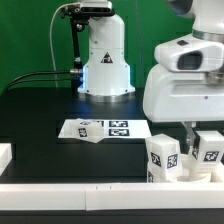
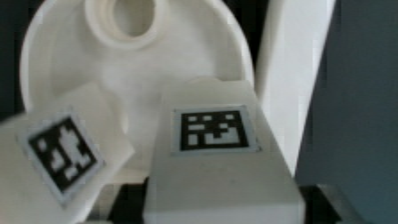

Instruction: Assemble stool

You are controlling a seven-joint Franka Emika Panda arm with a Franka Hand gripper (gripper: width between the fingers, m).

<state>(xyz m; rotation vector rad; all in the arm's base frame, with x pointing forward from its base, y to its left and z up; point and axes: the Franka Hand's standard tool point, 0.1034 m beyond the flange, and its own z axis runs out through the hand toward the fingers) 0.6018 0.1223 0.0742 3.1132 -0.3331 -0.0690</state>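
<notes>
My gripper (image 2: 217,200) is shut on a white stool leg (image 2: 215,150). The leg's black-and-white tag faces the wrist camera, and a dark finger (image 2: 128,203) shows on each side of it. A second tagged white part (image 2: 63,150) lies close beside it. Beyond them is a large rounded white part with a hole (image 2: 143,40), probably the seat. In the exterior view the gripper (image 1: 190,135) reaches down around the right-hand one of two tagged white parts (image 1: 163,158) (image 1: 208,148) at the exterior view's right.
The marker board (image 1: 105,128) lies flat on the black table in the middle. The robot's white base (image 1: 105,60) stands behind it. A long white rail (image 1: 90,198) runs along the front edge, and another rail end (image 1: 5,155) sits at the exterior view's left.
</notes>
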